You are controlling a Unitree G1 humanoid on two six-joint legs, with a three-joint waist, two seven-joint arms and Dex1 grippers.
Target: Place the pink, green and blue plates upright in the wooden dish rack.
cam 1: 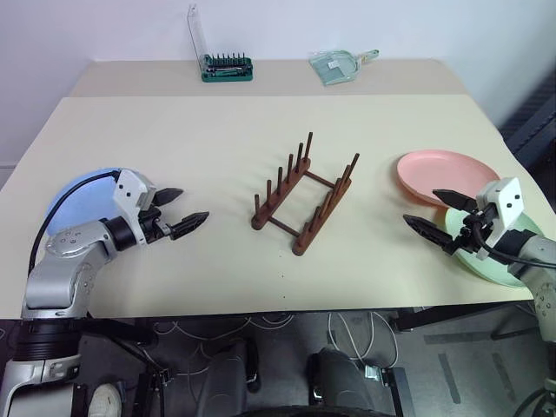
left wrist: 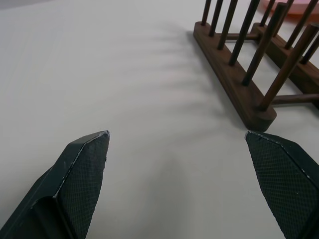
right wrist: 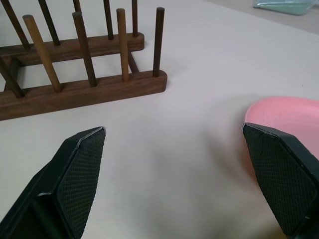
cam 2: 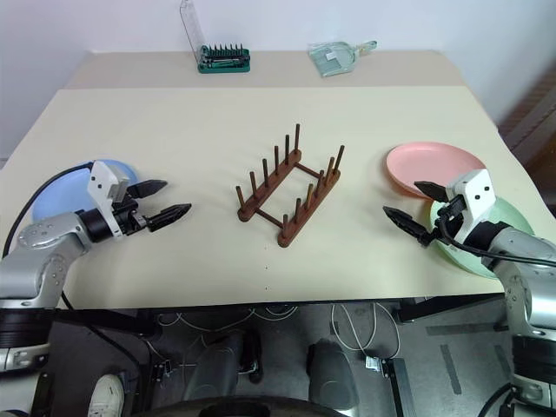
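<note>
While the wooden dish rack (cam 1: pixel 304 195) stands empty, the pink plate (cam 1: pixel 445 176), green plate (cam 2: pixel 473 254) and blue plate (cam 1: pixel 76 201) are left flat on the table (cam 1: pixel 217 139), both the left gripper (cam 1: pixel 178 211) and right gripper (cam 1: pixel 436 213) held wide, nothing grasped.

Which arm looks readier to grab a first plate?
Probably the right: its open gripper hangs beside the pink plate and over the green plate. The left gripper has only the blue plate, behind its fingers.
</note>
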